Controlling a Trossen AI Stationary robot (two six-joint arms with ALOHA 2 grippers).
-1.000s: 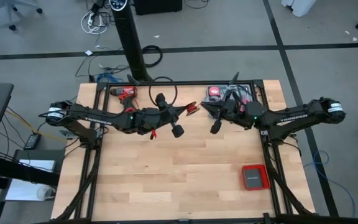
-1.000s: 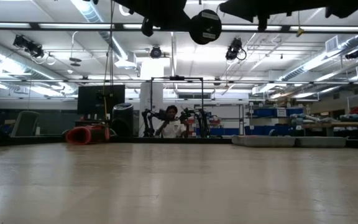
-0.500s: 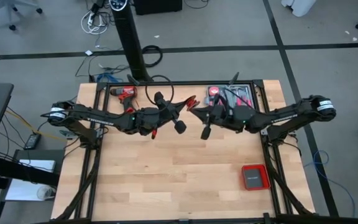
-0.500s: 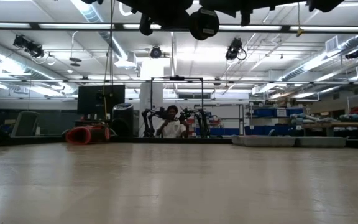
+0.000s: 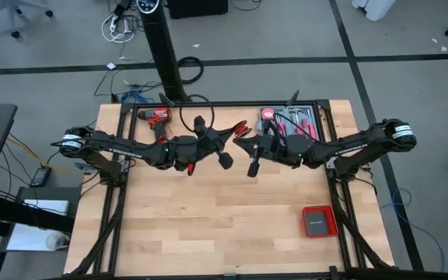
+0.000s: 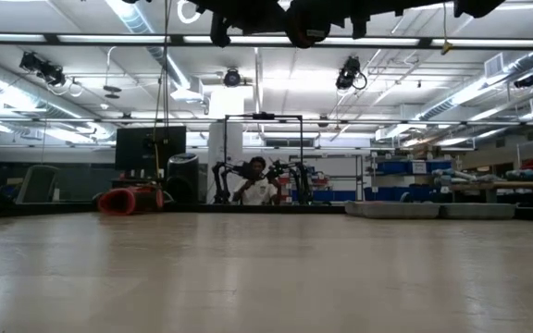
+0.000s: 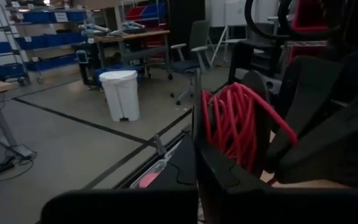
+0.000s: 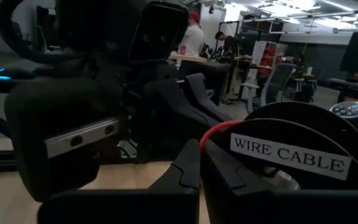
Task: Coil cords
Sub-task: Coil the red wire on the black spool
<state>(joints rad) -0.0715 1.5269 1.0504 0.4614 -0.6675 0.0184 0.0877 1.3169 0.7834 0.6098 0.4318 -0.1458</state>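
The cord shows as a bundle of thin red loops (image 7: 232,121), seen from above as a small red patch (image 5: 239,127) between my two grippers over the table's far middle. My left gripper (image 5: 229,134) reaches in level from the table's left and is shut on this bundle. My right gripper (image 5: 248,143) comes level from the right and is shut on one red strand. That strand leads to a black spool labelled WIRE CABLE (image 8: 291,155). The spool (image 5: 225,160) hangs clear of the table under the arms. My left gripper has the lower part of the red loop bundle (image 7: 229,158) at its shut fingertips, coming at it level from the table's left. The loops stand up above the fingers, clear of the table. The fingers themselves hide the exact place of contact. My right gripper pinches a single red strand (image 8: 207,139) between its two fingers, reaching level from the table's right. From the fingers the strand arches over onto the black spool's rim. All of it is lifted clear of the table.
A red-and-black drill (image 5: 155,117) lies at the far left of the table. A tray of tools (image 5: 292,119) sits at the far right, and a flat red square box (image 5: 317,222) at the near right. People stand in the room beyond.
My right gripper has moved toward the table's left, closing up on my left gripper and the red bundle. Both grippers have stayed shut. The black spool has risen a little in the low view.
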